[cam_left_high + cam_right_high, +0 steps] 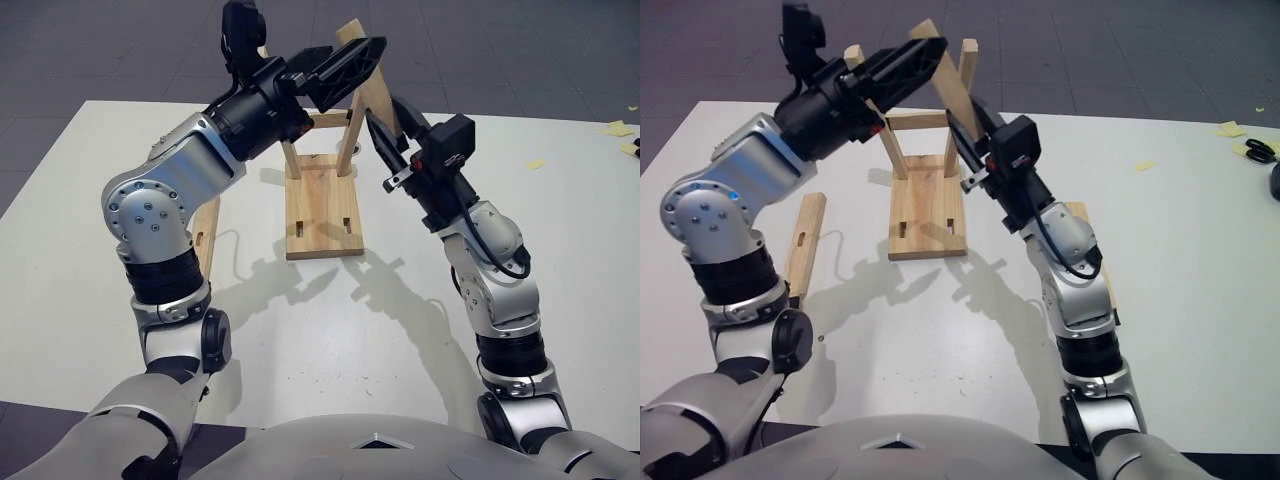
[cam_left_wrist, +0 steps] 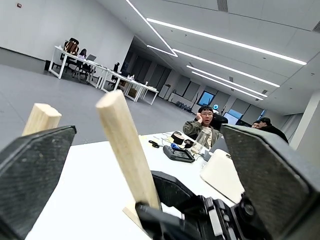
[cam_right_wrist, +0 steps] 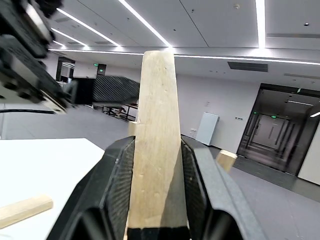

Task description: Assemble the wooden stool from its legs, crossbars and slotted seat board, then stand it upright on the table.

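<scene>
The slotted seat board lies flat on the white table. Two legs joined by a crossbar stand up from its far end. My right gripper is shut on a third wooden leg, held tilted above the board's far right corner. My left gripper is open, its fingers spread on either side of the top of that leg without touching it. Two loose stool parts lie on the table: one at the left, another under my right arm.
Yellow paper scraps and scissors lie at the table's far right edge. The near half of the table in front of the board is bare white surface. The floor drops away beyond the far edge.
</scene>
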`<act>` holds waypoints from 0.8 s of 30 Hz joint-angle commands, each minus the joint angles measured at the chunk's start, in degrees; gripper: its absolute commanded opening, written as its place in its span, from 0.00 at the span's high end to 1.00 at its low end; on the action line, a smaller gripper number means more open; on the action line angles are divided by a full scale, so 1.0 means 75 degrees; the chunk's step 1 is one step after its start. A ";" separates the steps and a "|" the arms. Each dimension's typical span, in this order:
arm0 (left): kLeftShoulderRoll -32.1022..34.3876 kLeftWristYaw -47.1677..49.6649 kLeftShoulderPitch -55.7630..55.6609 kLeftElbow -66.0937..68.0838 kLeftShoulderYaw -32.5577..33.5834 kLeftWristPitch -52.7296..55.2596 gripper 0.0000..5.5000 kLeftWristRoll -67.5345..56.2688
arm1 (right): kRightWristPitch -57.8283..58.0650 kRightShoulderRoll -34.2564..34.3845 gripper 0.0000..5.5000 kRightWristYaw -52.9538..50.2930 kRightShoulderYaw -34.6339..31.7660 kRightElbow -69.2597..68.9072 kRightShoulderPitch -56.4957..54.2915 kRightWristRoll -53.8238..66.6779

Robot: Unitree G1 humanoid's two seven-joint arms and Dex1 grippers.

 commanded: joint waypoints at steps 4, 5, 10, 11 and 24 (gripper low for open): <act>-0.0417 0.0904 -0.0080 0.0249 0.0081 0.0283 0.06 -0.0430 | 0.0002 0.0155 0.76 0.0103 0.0294 -0.0140 0.0165 -0.0224; -0.0328 0.0906 -0.0086 0.0197 0.0087 0.0282 0.10 -0.0417 | -0.0019 0.0137 0.76 0.0096 0.0310 -0.0130 0.0192 -0.0292; -0.0145 0.1040 0.0018 0.0021 0.0126 0.0283 0.25 -0.0556 | -0.0084 0.0136 0.76 0.0028 0.0316 -0.0108 0.0280 -0.0588; -0.0121 0.1050 0.0047 -0.0006 0.0123 0.0281 0.29 -0.0576 | -0.0089 0.0148 0.76 0.0026 0.0311 -0.0104 0.0290 -0.0620; 0.0063 0.1130 0.0196 -0.0191 0.0034 0.0167 0.66 -0.0767 | -0.0033 0.0125 0.76 0.0085 0.0212 -0.0077 0.0318 -0.0714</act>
